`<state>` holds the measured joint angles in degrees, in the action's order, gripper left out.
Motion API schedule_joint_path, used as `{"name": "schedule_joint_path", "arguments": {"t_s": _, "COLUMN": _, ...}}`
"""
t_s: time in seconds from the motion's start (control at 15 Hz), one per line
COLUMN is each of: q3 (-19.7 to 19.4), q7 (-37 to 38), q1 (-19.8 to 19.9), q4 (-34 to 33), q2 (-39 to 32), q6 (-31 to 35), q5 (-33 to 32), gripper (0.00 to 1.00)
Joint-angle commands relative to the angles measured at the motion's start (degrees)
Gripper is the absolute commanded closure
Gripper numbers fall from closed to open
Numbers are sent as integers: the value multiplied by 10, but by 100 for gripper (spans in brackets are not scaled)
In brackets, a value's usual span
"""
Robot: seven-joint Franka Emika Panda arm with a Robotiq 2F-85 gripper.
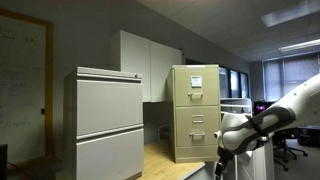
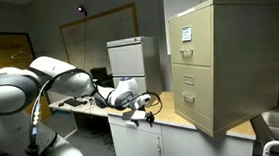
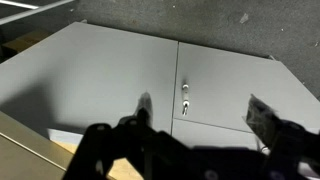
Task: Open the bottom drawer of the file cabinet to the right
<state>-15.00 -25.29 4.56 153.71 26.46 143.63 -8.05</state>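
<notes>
Gripper: your gripper [image 2: 140,108] hung in front of the edge of the wooden tabletop [image 2: 173,118], at the tip of the white arm [image 2: 40,86], well apart from the file cabinet [image 2: 223,61].
Fingers: in the wrist view the dark fingers [image 3: 262,112] stood spread wide, with nothing between them.
File cabinet: the tall, narrow tan cabinet stood upright on the far end of the same tabletop, and you could see it in both exterior views.
Bottom drawer: the bottom drawer [image 1: 198,143] was the lowest tan front. It sat flush with the front above it and was fully pushed in. Its small silver handle [image 2: 190,101] was untouched.
Writing on the cabinet: a white sheet [image 1: 197,80] was stuck to the uppermost front. Its print was too small for you to read.
Whiteboard: the whiteboard [image 1: 22,75] on the wall carried faint handwriting that you could not make out.
Neighbouring cabinet: the wider light-grey cabinet [image 1: 108,120], with two broad fronts, stood apart from the tan one.
Wall cupboards: the white wall cupboards [image 1: 150,62] hung on the wall behind, between the two cabinets.
Wrist view: your camera faced a pair of grey doors [image 3: 110,80] with a small silver handle near the seam. No marking on the handle could be read.
</notes>
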Motion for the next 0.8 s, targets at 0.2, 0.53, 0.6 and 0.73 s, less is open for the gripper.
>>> {"name": "schedule_joint_path", "arguments": {"t_s": 0.2, "q3": 5, "q7": -2, "q1": 4, "q4": -2, "q2": 0, "q6": -1, "q5": 3, "gripper": 0}}
{"name": "schedule_joint_path", "arguments": {"t_s": 0.53, "q3": 5, "q7": -2, "q1": 4, "q4": -2, "q2": 0, "q6": -1, "q5": 3, "gripper": 0}}
{"name": "schedule_joint_path", "arguments": {"t_s": 0.6, "q3": 5, "q7": -2, "q1": 4, "q4": -2, "q2": 0, "q6": -1, "q5": 3, "gripper": 0}}
{"name": "schedule_joint_path", "arguments": {"t_s": 0.73, "q3": 8, "q7": 14, "q1": 7, "q4": -9, "q2": -13, "q6": -1, "q5": 4, "gripper": 0}}
